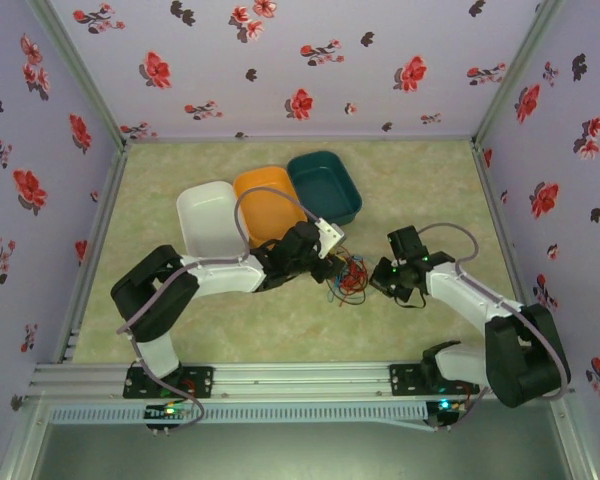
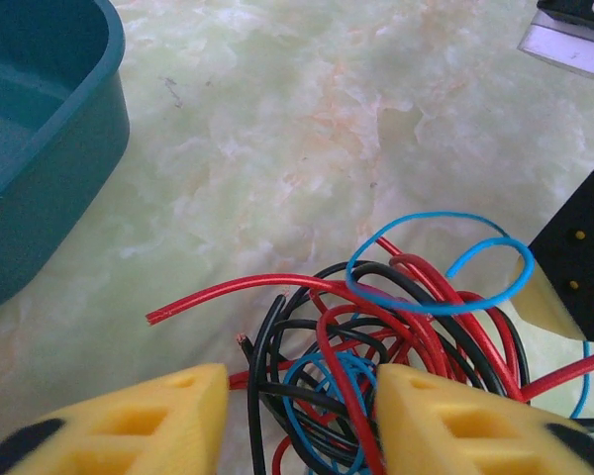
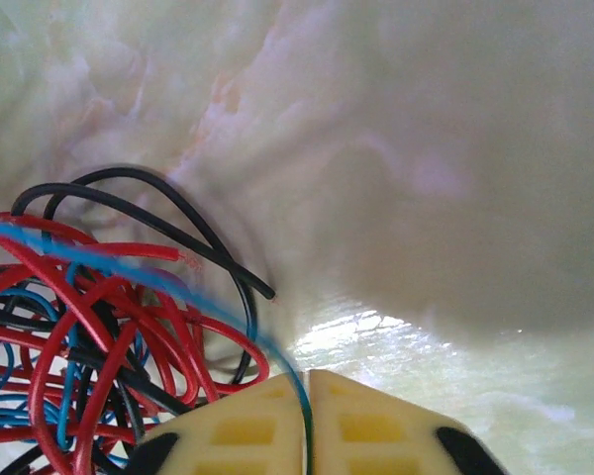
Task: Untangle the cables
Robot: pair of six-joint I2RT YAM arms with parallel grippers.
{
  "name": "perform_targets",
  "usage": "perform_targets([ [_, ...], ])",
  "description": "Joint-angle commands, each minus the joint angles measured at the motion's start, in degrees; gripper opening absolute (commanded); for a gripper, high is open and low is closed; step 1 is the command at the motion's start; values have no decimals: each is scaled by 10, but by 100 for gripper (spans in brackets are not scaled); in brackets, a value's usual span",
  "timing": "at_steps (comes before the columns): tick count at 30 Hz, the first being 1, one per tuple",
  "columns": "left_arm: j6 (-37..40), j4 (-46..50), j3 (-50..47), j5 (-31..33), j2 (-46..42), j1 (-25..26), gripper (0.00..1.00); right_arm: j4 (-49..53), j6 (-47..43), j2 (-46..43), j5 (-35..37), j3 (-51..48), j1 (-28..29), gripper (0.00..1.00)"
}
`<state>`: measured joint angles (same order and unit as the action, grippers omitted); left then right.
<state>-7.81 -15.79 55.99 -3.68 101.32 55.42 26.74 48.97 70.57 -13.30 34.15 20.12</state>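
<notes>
Red, black and blue cables (image 1: 348, 278) are piled in one knot on the green table (image 1: 420, 190), right between the two arms. The left gripper (image 2: 302, 421) is held over the edge of the knot. Its yellow fingers (image 2: 148, 421) are spread apart, and some loops are seen in the gap between them. The right gripper (image 3: 309, 421) is pressed together. A blue cable (image 3: 129, 269) is pinched between its closed fingers. A teal bin (image 2: 40, 148) is set apart from the knot.

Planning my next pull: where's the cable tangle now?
The tangle lies mid-table in the top view, between the left gripper and right gripper, nearest the teal bin.
</notes>
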Motion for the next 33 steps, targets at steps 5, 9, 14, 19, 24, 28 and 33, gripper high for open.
perform_targets([
  [5, -8, 3, -3, 23, -1, 5, 16, 124, -54, -73, 78, 91, -3, 0],
  [9, -15, 3, -16, 40, -11, 5, 2, 192, -95, -113, 113, 168, 0, 0],
  [14, -14, 8, -29, 48, -21, 5, 0, 255, -144, -132, 147, 283, 11, 0],
  [19, -14, 4, -46, 51, -39, 5, 0, 279, -181, -122, 163, 385, 43, 0],
  [24, -11, 0, -60, 56, -67, 5, 7, 283, -206, -115, 169, 458, 61, 0],
  [28, -6, -8, -70, 65, -92, 5, 22, 285, -223, -111, 162, 507, 62, 0],
  [33, -3, -23, -83, 79, -123, 5, 44, 293, -239, -102, 153, 565, 69, 0],
])
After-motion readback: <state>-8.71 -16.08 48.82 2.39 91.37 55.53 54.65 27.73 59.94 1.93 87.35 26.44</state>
